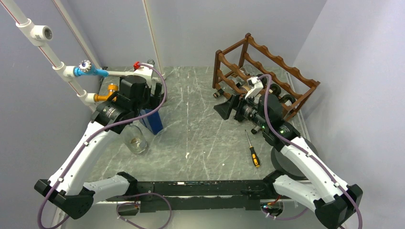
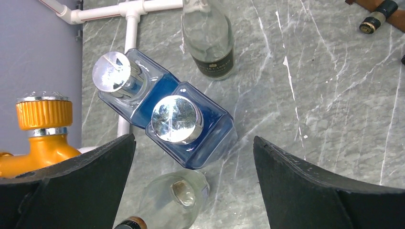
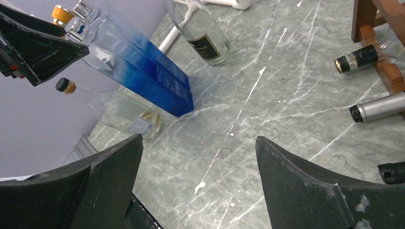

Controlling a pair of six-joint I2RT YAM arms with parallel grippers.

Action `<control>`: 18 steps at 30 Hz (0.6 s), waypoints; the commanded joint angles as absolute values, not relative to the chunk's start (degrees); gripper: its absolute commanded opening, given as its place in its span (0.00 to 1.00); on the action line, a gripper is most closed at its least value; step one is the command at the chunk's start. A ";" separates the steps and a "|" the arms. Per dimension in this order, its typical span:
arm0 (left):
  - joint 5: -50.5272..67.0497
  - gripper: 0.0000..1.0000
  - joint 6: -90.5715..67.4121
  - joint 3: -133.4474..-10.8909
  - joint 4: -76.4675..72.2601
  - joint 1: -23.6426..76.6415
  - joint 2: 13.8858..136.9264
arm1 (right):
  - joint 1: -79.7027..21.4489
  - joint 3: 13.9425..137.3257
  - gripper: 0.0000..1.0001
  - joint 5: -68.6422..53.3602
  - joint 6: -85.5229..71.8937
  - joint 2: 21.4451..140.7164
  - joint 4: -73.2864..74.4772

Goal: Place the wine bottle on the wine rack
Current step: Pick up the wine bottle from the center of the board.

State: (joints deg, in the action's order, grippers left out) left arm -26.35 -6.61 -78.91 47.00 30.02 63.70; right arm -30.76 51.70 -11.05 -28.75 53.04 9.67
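The dark wooden wine rack [image 1: 267, 71] stands at the back right, with three bottle necks [image 3: 357, 57] poking out of its lower tier. At the back left stand two blue square bottles [image 2: 191, 124] with silver caps. A clear bottle with a black label [image 2: 208, 38] stands by them, and another clear bottle with a dark cap [image 2: 172, 200]. Which of these is the wine bottle I cannot tell. My left gripper [image 2: 193, 138] hangs open above the blue and clear bottles, touching none. My right gripper [image 3: 199, 137] is open over bare table in front of the rack, holding nothing.
White pipework with an orange valve [image 2: 43, 129] and a blue fitting [image 1: 90, 71] runs along the left wall. A yellow-handled screwdriver [image 1: 252, 151] lies near the right arm. A dark round disc [image 1: 286, 162] sits under that arm. Walls close in on both sides.
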 commanded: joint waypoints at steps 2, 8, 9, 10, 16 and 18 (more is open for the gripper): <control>-25.80 0.98 -3.47 -78.17 41.47 29.14 62.49 | -31.27 51.48 0.90 -11.07 -29.18 54.62 6.38; -26.87 0.89 -4.17 -78.82 40.42 28.39 64.15 | -31.90 51.80 0.90 -10.34 -29.35 55.61 5.91; -26.78 0.87 -4.36 -78.84 40.29 28.35 64.57 | -32.10 51.77 0.90 -10.22 -29.35 55.74 5.83; -27.09 0.85 -4.58 -78.96 40.26 28.31 64.98 | -32.25 51.77 0.90 -10.13 -29.36 55.91 5.87; -28.41 0.70 -5.63 -78.66 40.11 28.05 65.94 | -32.80 51.78 0.90 -9.55 -29.43 56.52 6.14; -28.32 0.69 -6.02 -77.98 40.08 28.04 65.92 | -32.94 51.62 0.90 -9.41 -29.48 56.52 6.02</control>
State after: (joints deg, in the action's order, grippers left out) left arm -27.27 -5.19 -78.32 42.44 28.42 66.41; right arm -32.53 51.68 -10.52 -29.08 56.71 9.28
